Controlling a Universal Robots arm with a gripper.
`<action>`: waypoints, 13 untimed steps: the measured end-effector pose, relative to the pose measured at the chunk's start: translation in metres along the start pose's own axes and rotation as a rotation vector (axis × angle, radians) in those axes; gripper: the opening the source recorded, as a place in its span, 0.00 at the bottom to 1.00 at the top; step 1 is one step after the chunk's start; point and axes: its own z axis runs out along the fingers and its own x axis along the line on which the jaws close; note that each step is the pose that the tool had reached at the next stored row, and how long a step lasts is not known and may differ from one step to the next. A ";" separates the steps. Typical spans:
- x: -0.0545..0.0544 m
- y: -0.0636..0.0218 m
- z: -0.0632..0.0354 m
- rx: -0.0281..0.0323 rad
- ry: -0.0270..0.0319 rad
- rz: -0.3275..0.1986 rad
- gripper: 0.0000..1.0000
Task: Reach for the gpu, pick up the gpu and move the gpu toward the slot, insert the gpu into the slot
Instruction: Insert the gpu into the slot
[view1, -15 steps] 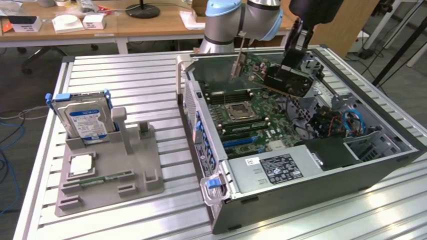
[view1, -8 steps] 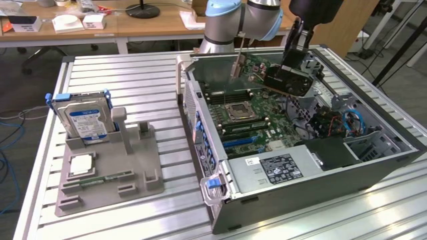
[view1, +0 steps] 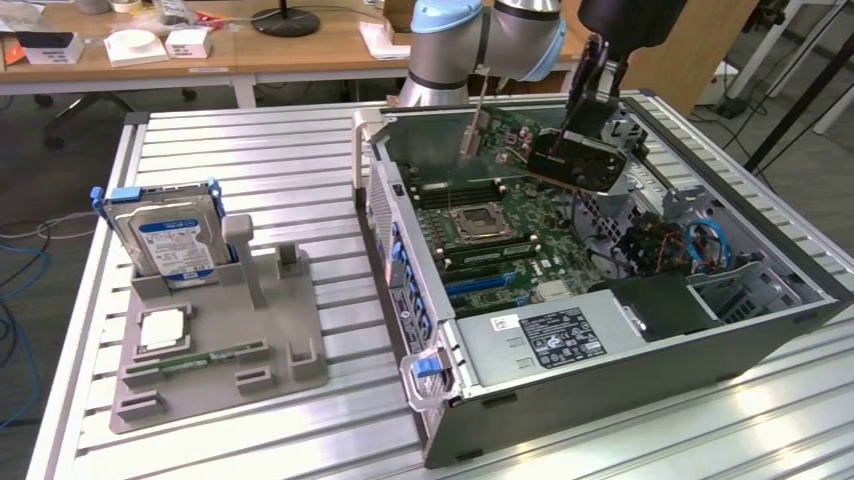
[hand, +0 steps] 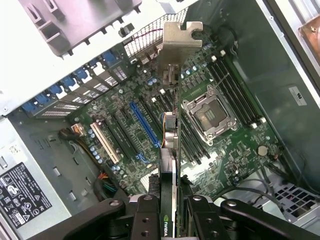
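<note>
My gripper (view1: 589, 128) hangs inside the open computer case (view1: 400, 250), shut on the gpu (view1: 511, 128). The gpu is a dark green board with a silver end bracket (view1: 471, 128), held above the motherboard. In the wrist view the gpu (hand: 171, 165) runs edge-on away from my gripper (hand: 172, 212), and its bracket (hand: 179, 40) is at the far end near the case's rear wall. A finger (hand: 145, 215) presses on each side of the card. The blue slot (hand: 145, 125) lies on the motherboard beside the card's line and beneath it, apart from the card. Black slots (view1: 481, 285) also show on the board.
The CPU socket (hand: 210, 112) and memory slots (hand: 235, 85) lie on the card's other side. A power supply (view1: 561, 335) fills the case's near end and cables (view1: 694, 250) hang at the exterior view's right. On the table, a grey fixture (view1: 267, 345) holds a blue-labelled hard drive (view1: 167, 240).
</note>
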 end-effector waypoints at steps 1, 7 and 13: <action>0.000 0.0000 -0.0001 0.0000 0.0003 -0.004 0.26; 0.000 0.0000 0.0000 -0.0005 0.0015 -0.031 0.26; 0.000 0.0000 0.0000 -0.0009 0.0029 -0.059 0.26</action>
